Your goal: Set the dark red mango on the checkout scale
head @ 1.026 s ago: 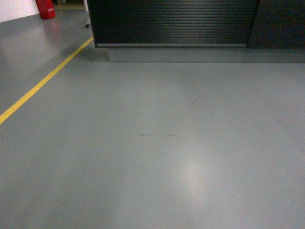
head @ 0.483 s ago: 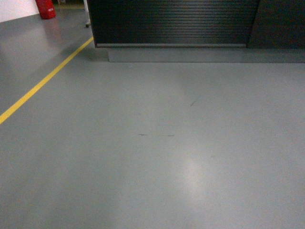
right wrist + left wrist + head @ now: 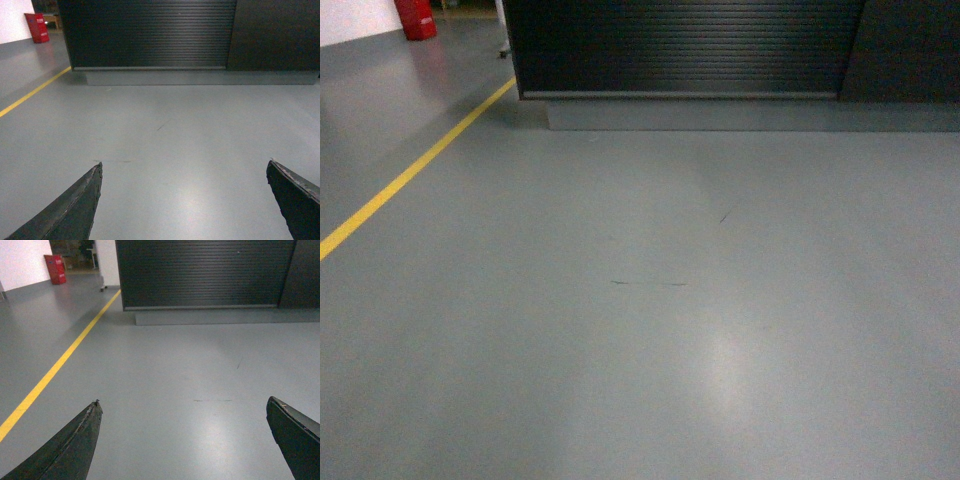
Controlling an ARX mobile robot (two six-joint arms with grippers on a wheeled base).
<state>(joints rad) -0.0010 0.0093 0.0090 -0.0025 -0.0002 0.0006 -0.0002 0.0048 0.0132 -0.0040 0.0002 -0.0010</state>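
Plainly, neither the dark red mango nor the scale shows in any view; all three cameras look across a bare grey floor (image 3: 650,330) toward the checkout (image 3: 680,45), a dark black-brown counter with a horizontally ribbed front panel on a plain grey base, whose top is cut off above the frame. Where the fruit lies cannot be told from here, and the scale presumably sits on the counter top, out of sight.

The left gripper (image 3: 182,440) has its two dark tapered fingers (image 3: 75,445) spread wide with only floor between them, holding nothing. The right gripper (image 3: 182,200) is the same: jaws set far apart and empty. In the head view neither arm appears.

As a judgement, a mango of that kind is moderately heavy for its size, firm but bruisable, with a glossy skin that can slip under hard pads. A grip across its broad middle, closing gently, should hold it best; pinching near a narrow end risks it squirting out.

No container, tray or basket is visible, so nothing can be said of contents.

Elsewhere, a yellow painted floor line (image 3: 410,170) runs diagonally at the left, and a red box-like object (image 3: 415,18) stands far back by a pale wall
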